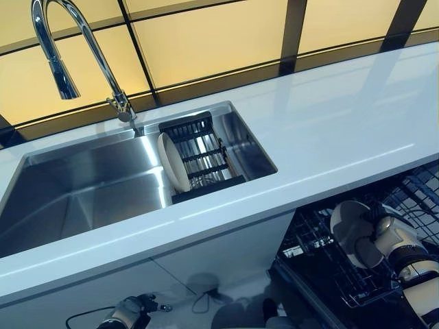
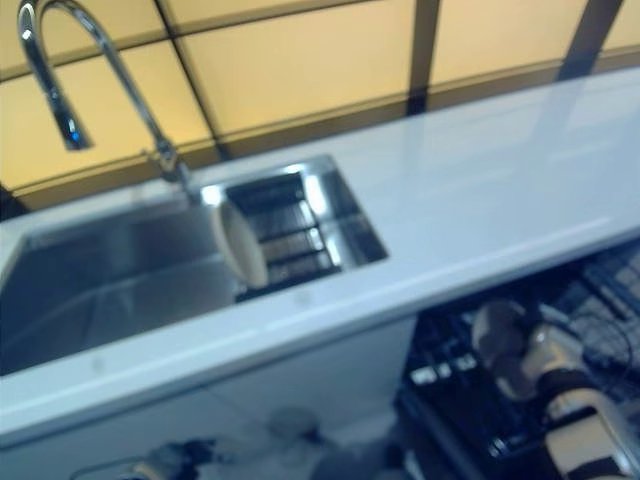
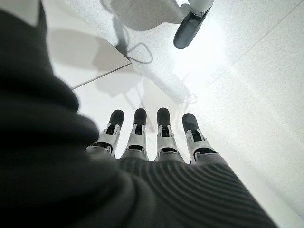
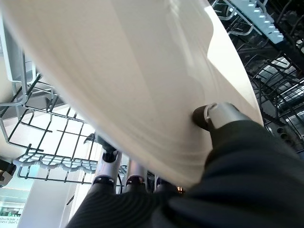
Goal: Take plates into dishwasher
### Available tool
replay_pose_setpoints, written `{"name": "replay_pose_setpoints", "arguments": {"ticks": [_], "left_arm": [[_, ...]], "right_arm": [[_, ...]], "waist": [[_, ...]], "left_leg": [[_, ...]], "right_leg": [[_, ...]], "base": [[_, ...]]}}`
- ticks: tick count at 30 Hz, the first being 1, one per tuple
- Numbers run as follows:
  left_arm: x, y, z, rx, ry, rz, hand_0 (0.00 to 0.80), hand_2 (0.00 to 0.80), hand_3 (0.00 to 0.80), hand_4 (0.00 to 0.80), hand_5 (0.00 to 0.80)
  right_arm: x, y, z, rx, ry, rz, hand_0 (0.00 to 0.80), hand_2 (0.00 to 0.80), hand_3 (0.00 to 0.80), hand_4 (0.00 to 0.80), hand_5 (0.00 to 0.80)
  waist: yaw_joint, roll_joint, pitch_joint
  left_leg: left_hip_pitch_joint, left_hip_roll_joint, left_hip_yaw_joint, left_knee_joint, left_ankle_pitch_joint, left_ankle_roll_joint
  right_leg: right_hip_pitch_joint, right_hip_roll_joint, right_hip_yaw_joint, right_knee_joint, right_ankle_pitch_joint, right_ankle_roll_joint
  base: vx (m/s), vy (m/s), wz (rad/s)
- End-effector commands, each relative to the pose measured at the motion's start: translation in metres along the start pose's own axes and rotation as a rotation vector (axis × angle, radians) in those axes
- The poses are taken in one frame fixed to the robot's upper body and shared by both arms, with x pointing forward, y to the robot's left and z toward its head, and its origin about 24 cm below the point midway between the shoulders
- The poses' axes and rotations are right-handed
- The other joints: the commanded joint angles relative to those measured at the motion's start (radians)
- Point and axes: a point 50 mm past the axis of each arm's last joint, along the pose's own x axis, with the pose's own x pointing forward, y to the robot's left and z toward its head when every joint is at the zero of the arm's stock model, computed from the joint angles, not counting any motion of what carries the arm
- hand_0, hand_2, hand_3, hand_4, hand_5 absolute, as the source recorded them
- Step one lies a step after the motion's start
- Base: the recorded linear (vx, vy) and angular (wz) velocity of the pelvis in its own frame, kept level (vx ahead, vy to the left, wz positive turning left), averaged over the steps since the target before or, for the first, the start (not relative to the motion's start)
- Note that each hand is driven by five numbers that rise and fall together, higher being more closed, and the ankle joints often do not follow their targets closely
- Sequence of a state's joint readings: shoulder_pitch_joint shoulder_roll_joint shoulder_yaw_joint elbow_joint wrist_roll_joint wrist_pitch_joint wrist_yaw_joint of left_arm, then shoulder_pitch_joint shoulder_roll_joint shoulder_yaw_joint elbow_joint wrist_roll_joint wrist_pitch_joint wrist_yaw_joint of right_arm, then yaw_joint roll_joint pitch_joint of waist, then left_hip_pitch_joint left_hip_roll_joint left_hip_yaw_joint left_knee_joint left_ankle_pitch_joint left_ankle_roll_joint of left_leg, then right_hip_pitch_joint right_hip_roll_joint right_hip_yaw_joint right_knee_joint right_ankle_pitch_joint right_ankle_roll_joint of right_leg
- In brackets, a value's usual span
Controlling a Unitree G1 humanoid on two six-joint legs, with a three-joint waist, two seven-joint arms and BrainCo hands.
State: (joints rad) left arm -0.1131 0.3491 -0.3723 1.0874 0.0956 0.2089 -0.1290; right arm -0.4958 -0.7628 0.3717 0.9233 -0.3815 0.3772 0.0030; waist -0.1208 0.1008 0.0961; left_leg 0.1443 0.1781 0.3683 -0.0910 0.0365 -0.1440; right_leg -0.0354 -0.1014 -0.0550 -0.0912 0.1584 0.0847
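Left eye view: right hand [image 1: 387, 236] clamped on one plate [image 1: 351, 233] above dishwasher rack [image 1: 329, 274], not yet slotted; second plate [image 1: 173, 162] waiting in sink [image 1: 82, 185] beside faucet [image 1: 65, 48].

Left wrist view: left hand [image 3: 152, 133] low, fingers straight, empty.

Right wrist view: thumb [image 4: 213, 115] pinching plate; rack tines close beneath, possible snag.

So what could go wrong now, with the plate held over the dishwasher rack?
1. The right hand pinches the cream plate near its edge, so it might slip onto the dishwasher rack.
2. The plate could strike the rack's wires and chip.
3. A second plate stands in the sink rack, not yet moved.
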Motion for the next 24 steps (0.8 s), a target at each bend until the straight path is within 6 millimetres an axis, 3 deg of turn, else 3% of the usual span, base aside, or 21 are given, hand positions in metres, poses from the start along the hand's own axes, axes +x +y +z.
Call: {"name": "replay_pose_setpoints", "arguments": {"ticks": [1,14,24], "left_arm": [[-0.002,0.021,0.028,0.075,-0.042,0.05,0.0,0.0,0.0,0.0,0.0],[-0.001,0.021,0.034,0.097,-0.038,0.048,0.0,0.0,0.0,0.0,0.0],[-0.001,0.019,0.037,0.122,-0.05,0.04,0.0,0.0,0.0,0.0,0.0]], "right_arm": [[0.001,0.004,0.032,-0.011,-0.044,0.043,0.8,0.8,0.8,0.8,0.8],[0.0,0.027,0.031,-0.089,-0.002,0.151,0.8,0.8,0.8,0.8,0.8],[-0.004,0.016,0.022,-0.497,0.228,0.038,0.8,0.8,0.8,0.8,0.8]], "waist": [[0.016,-0.039,0.046],[0.024,-0.046,0.044],[0.034,-0.042,0.048]], "left_leg": [[0.015,-0.009,-0.053,0.004,-0.022,0.023],[0.017,-0.005,-0.058,0.004,-0.02,0.023],[0.01,-0.008,-0.063,0.004,-0.016,0.023]], "right_leg": [[0.032,-0.048,-0.046,0.004,-0.056,0.07],[0.038,-0.049,-0.05,0.004,-0.057,0.069],[0.039,-0.052,-0.056,0.004,-0.056,0.073]], "base": [[0.0,0.0,0.0],[0.002,-0.004,0.02],[0.0,0.0,0.0]]}}
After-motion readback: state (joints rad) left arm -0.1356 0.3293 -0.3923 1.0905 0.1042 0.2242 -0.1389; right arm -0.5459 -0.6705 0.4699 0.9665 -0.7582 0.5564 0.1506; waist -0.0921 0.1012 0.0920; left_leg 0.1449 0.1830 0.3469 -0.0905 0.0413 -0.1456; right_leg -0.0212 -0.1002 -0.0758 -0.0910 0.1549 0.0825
